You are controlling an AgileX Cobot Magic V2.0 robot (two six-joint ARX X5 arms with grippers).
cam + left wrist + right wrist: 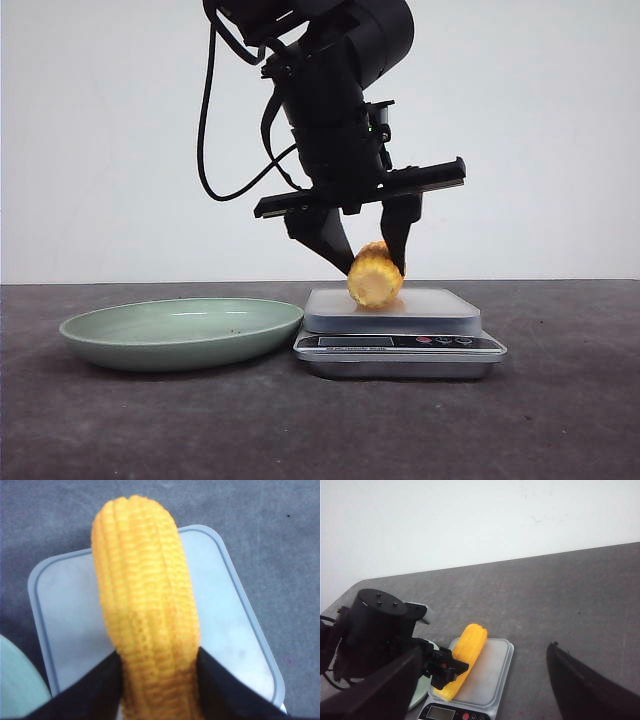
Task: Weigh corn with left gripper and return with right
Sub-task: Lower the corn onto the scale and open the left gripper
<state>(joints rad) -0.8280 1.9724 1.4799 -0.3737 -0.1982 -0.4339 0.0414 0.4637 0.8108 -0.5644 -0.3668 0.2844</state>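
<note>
The corn (375, 278) is a stubby yellow-orange cob. My left gripper (375, 266) is opening around it from above, one black finger on each side. The corn lies along the pale platform of the scale (430, 305), at or just above its surface; I cannot tell whether it touches. In the left wrist view the corn (145, 605) fills the middle between the fingers (95, 690), with the scale platform (235, 620) beneath. In the right wrist view the corn (467, 652) lies on the scale (492, 675) under the left gripper (447, 667). My right gripper (486, 652) is open and empty, well above and away from the scale.
A pale green plate (180, 330) sits on the dark table just left of the scale, empty. The scale's display and buttons (400, 342) face the front. A white wall stands behind the table.
</note>
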